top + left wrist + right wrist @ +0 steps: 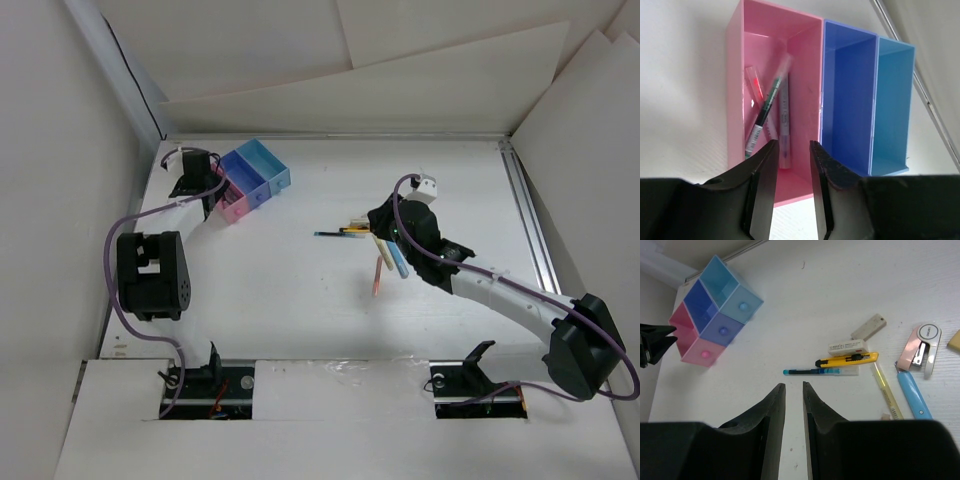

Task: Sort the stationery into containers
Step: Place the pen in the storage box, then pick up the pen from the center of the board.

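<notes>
The light, stiff teal plastic pen on the white counter is judged best pinched mid-barrel by the right jaws, slightly parted and empty like the left jaws.

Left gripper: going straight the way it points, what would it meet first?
Probably the pink box, at its near end where the pens lie inside; depth is unclear from the wrist view.

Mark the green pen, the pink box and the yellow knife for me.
green pen [768, 104]: left wrist view, middle of the barrel.
pink box [734, 100]: left wrist view, left wall.
yellow knife [847, 360]: right wrist view, middle of the body.
</notes>
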{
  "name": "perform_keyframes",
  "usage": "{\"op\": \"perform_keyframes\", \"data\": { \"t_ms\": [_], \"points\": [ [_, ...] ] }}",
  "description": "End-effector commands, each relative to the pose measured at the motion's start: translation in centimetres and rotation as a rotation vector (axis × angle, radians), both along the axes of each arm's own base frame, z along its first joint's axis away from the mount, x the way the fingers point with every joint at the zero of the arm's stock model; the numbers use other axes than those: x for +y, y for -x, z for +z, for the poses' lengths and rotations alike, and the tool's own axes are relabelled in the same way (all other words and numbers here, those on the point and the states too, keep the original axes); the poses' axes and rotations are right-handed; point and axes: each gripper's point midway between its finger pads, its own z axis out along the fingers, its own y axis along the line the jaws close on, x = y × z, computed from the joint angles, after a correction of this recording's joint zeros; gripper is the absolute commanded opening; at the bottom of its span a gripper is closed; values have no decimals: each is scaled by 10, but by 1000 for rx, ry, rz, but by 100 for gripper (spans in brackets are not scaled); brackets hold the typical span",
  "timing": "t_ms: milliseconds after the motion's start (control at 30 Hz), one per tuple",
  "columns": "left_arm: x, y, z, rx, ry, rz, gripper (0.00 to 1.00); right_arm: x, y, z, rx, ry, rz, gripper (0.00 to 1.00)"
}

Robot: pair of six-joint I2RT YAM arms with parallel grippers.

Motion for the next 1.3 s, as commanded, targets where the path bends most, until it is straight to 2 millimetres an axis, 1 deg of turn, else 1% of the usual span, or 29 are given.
{"op": "perform_keyframes", "data": {
  "t_ms": [0, 100, 133, 167, 200, 233, 267, 300, 333, 400, 433, 467, 533, 567, 633, 667, 700, 733, 767, 833, 867, 900, 933, 967, 1000, 1033, 1133, 1200, 1267],
  "points": [
    [5, -12, 24, -63, -21, 12, 28, 7, -4, 30, -59, -49, 10, 26],
    [3, -8, 43, -122, -17, 5, 32, 8, -5, 26, -52, -43, 10, 26],
    [-5, -6, 49, -143, -9, -17, 32, 8, -5, 26, -52, -43, 10, 26],
    [-12, -8, 65, -207, -8, -32, 31, 8, -5, 26, -52, -43, 10, 26],
    [-20, -3, 87, -261, -44, -71, 31, 8, -5, 26, -52, -43, 10, 26],
    [-47, 2, 91, -292, -55, -136, 31, 8, -5, 26, -52, -43, 10, 26],
    [-64, 9, 93, -296, -68, -192, 31, 8, -5, 26, -52, -43, 10, 26],
    [-83, 14, 107, -343, -85, -254, 34, 8, -5, 26, -52, -43, 10, 26],
    [-115, 24, 97, -323, -122, -360, 36, 6, -6, 26, -53, -41, 1, 26],
    [-145, 39, 88, -292, -135, -443, 36, 6, -6, 26, -53, -41, 1, 26],
    [-159, 47, 72, -252, -134, -482, 36, 6, -6, 26, -53, -41, 1, 22],
    [-182, 62, 57, -218, -151, -543, 36, 6, -6, 26, -56, -31, 4, 12],
    [-195, 79, 36, -168, -157, -571, 36, 6, -6, 26, -56, -31, 4, 6],
    [-204, 96, 15, -122, -151, -602, 36, 6, -6, 19, -39, -16, 4, 4],
    [-216, 109, 5, -117, -102, -616, 36, 10, -8, 18, -34, -16, 13, 4],
    [-220, 117, -5, -102, -105, -634, 36, 10, -8, 18, -34, -16, 13, 4],
    [-234, 126, -5, -104, -103, -672, 36, 10, -8, 14, -27, -10, 13, 4],
    [-236, 128, -5, -108, -127, -673, 36, 10, -8, 14, -27, -10, 13, 3],
    [-241, 130, -18, -68, -163, -692, 37, 7, -11, 14, -27, -10, 4, 3],
    [-264, 129, -13, -73, -213, -761, 38, 7, -11, 14, -27, -10, 4, 3],
    [-267, 130, -17, -58, -282, -805, 39, 7, -11, 14, -27, -10, 4, 3],
    [-276, 123, -20, -52, -321, -824, 39, 4, -14, 11, -20, -4, -7, 3],
    [-286, 125, -21, -51, -360, -859, 39, 5, -13, 10, -18, -6, 2, 3],
    [-287, 123, -23, -44, -406, -863, 39, 5, -13, 10, -18, -6, 2, 3],
    [-288, 122, -33, -23, -478, -905, 39, 2, -15, 10, -18, -6, -7, 3],
    [-292, 116, -30, -35, -509, -925, 39, 3, -15, 10, -17, -9, 1, 3],
    [-296, 111, -43, -19, -591, -1005, 41, 1, -15, 15, -23, -20, 4, 6],
    [-294, 109, -45, -25, -659, -1048, 42, -3, -15, 15, -21, -28, -8, 8],
    [-302, 104, -36, -76, -671, -1082, 44, -6, -17, 14, -20, -30, -10, 10]
  ]
}}
